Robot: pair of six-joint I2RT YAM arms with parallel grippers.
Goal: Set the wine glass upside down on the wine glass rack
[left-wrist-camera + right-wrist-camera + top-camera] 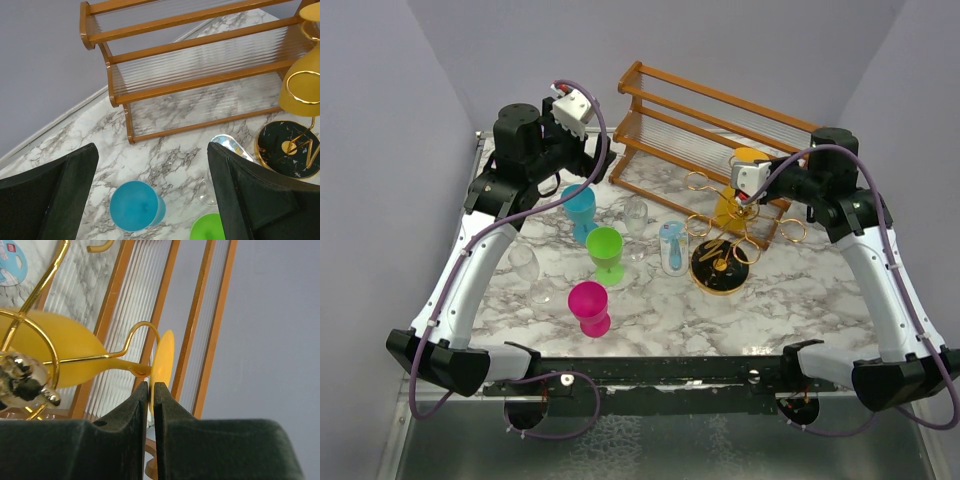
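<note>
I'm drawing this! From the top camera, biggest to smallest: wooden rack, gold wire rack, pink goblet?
1. brown wooden slatted rack
2. gold wire glass rack
3. pink goblet; it sits nearer the camera, yet looks smallest.

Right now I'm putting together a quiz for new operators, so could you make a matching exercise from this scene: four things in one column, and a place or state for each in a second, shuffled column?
Column one
1. yellow wine glass
2. blue cup
3. pink cup
4. left claw

Column two
a. wide open, holding nothing
b. the cup nearest the arm bases
c. hanging upside down, stem in a gold loop of the wine glass rack
d. standing under the left claw

Pairs: 1-c, 2-d, 3-b, 4-a
</note>
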